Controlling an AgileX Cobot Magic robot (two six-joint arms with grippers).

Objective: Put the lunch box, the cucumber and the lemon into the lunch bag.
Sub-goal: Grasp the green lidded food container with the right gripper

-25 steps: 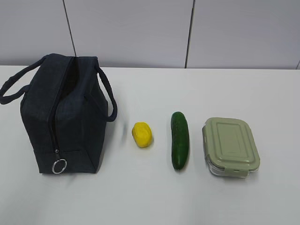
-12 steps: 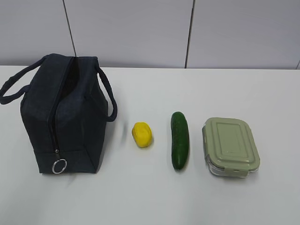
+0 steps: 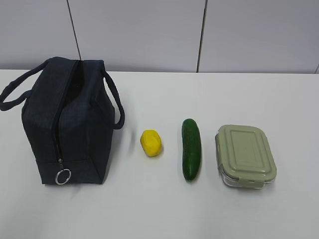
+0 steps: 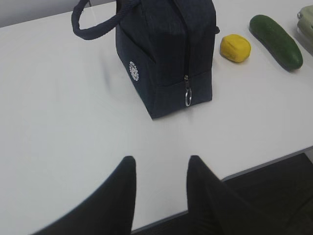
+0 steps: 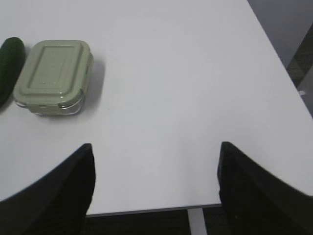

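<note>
The lunch box [image 5: 53,76] sat on the table [image 3: 164,209] at the far left of the right hand [image 5: 154,176], its long axis pointing away from that hand, whose fingers stood wide apart and empty. The left hand [image 4: 159,188], half open and empty, was nearer the lunch bag [image 4: 166,49], which had its zipper open. The cucumber [image 3: 191,148] and the lemon [image 3: 151,142] lay between bag and box.

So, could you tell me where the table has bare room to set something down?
Free: right of the box, the strip behind the row, the front edge, left of the bag. Crowded: lemon, cucumber and box lie close, with narrow gaps.
</note>
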